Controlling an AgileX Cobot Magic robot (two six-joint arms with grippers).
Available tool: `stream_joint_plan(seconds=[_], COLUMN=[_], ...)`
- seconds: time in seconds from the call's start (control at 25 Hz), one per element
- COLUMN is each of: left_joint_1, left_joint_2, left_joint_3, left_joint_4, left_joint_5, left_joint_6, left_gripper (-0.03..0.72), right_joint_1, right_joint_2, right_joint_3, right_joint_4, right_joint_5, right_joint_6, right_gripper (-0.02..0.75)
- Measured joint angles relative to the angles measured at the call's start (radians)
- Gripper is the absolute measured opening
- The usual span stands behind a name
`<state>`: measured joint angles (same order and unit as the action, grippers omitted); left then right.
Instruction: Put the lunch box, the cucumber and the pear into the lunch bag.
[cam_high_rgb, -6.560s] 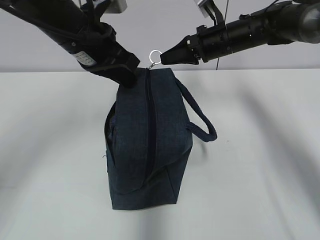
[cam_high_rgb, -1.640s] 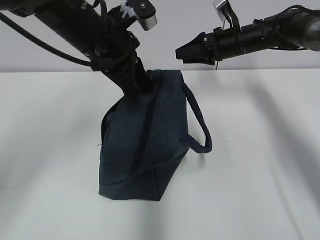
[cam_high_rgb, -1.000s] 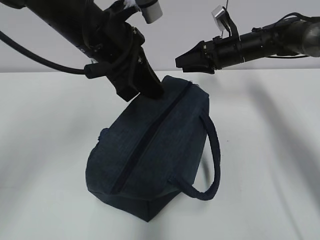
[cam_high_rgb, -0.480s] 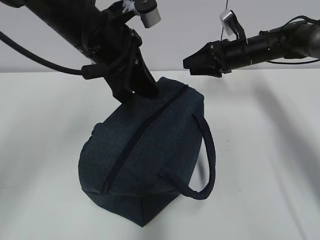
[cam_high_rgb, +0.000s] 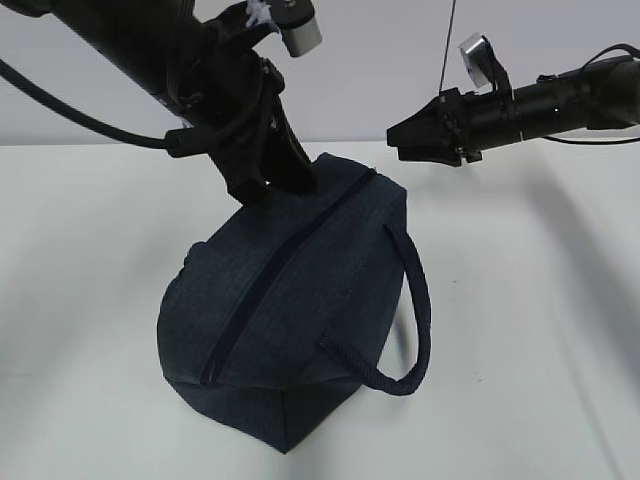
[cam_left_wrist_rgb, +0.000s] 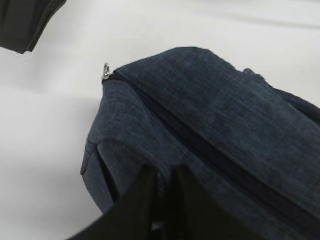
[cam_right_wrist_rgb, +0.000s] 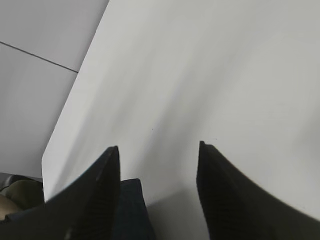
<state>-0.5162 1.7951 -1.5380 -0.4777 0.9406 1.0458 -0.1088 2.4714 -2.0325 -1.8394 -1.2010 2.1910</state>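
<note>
lunch bag: on the table, middle of the exterior view, tipped so its top end leans toward 1 o'clock.
zipper: on the bag's upper face, running from 7 o'clock to 1 o'clock.
ring pull: at one end of the zipper, at the bag's 10 o'clock corner in the left wrist view.
strap handle: at the bag's 3 o'clock side, looping down to 5 o'clock.
left gripper: at the bag's 12 o'clock, on its top end.
right gripper: at the bag's 2 o'clock, apart from it, above the table.
</note>
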Motion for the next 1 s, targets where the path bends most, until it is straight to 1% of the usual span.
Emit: stream_joint_plan(seconds=[0.12, 0.32, 0.4, 0.48, 0.76, 1.0], left_joint_1=[0.000, 0.000, 0.000, 0.000, 0.000, 0.000], left_joint_2=[0.000, 0.001, 0.001, 0.001, 0.001, 0.001], left_joint_3=[0.000, 0.000, 0.000, 0.000, 0.000, 0.000], left_joint_4=[0.002, 0.004, 0.004, 0.004, 0.001, 0.000], left_joint_5=[-0.008, -0.012, -0.013, -0.013, -0.015, -0.015], left_joint_6=[0.000, 0.000, 0.000, 0.000, 0.000, 0.000], left_gripper=[0.033, 0.033, 0.033, 0.033, 0.033, 0.033], right_joint_1=[-0.010, -0.010, -0.010, -0.010, -0.010, -0.010], right_joint_2=[-0.011, -0.038, -0.046, -0.066, -0.203, -0.291], right_joint_3=[0.002, 0.002, 0.013, 0.047, 0.246, 0.355], right_joint_4=[0.000, 0.000, 0.000, 0.000, 0.000, 0.000], right_joint_5=[0.000, 0.002, 0.002, 0.002, 0.002, 0.002], right_joint_6=[0.015, 0.028, 0.028, 0.015, -0.123, -0.182], right_gripper=[0.389, 0.326, 0.316, 0.313, 0.308, 0.308])
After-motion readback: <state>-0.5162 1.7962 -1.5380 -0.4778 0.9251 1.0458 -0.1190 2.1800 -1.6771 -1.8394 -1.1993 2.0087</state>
